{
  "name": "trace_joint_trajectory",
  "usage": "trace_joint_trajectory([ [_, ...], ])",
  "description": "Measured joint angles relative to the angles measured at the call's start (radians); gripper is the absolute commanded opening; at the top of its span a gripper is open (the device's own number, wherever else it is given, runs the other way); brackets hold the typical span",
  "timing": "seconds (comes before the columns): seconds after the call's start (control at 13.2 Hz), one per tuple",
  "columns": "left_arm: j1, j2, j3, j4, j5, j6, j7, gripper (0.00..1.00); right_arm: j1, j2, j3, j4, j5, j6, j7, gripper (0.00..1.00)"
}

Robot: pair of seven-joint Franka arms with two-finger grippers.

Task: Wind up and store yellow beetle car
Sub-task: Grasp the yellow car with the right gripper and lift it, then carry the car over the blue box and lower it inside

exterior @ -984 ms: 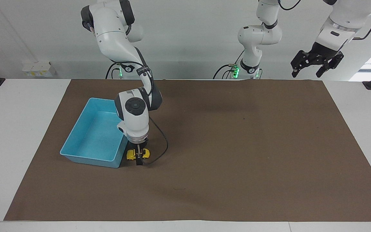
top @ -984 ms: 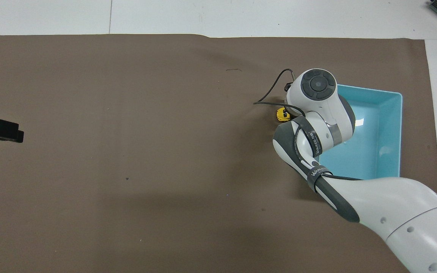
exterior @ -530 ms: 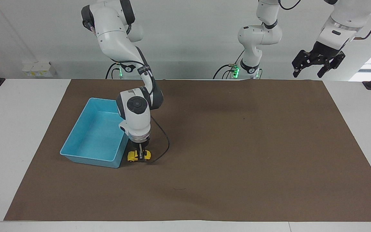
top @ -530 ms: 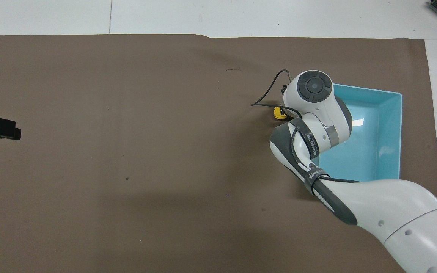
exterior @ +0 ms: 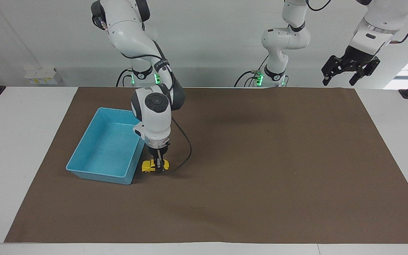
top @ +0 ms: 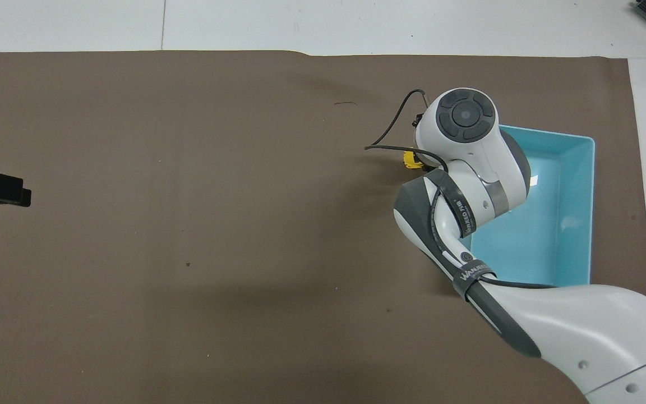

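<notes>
Yellow beetle car apparently claw-gripped.

The yellow beetle car is seen as a tiny bright yellow toy with a rounded body and small wheels. It is held upright, side-on to the facing view, just beside the corner of the blue tray farthest from the robots.

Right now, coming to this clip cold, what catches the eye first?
The right claw is shut on the yellow beetle car, a little above the brown mat beside the blue tray. The tray holds nothing. The left claw waits open, high over the mat's edge at its own end.
</notes>
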Motion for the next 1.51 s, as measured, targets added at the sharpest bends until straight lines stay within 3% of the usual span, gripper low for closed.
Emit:
trace_joint_trajectory([
  [0.61, 0.0, 0.0, 0.001, 0.0, 0.0, 0.0, -0.001, 1.0, -0.005, -0.197, 0.024, -0.017, 0.14, -0.167, -0.448, 0.0],
  [1.06, 0.0, 0.0, 0.001, 0.0, 0.0, 0.0, -0.001, 1.0, -0.037, -0.243, 0.022, -0.041, 0.162, -0.25, -0.728, 0.0],
  [1.51, 0.0, 0.0, 0.001, 0.0, 0.0, 0.0, -0.001, 1.0, -0.153, -0.29, 0.021, -0.156, 0.184, -0.222, -1.077, 0.0],
])
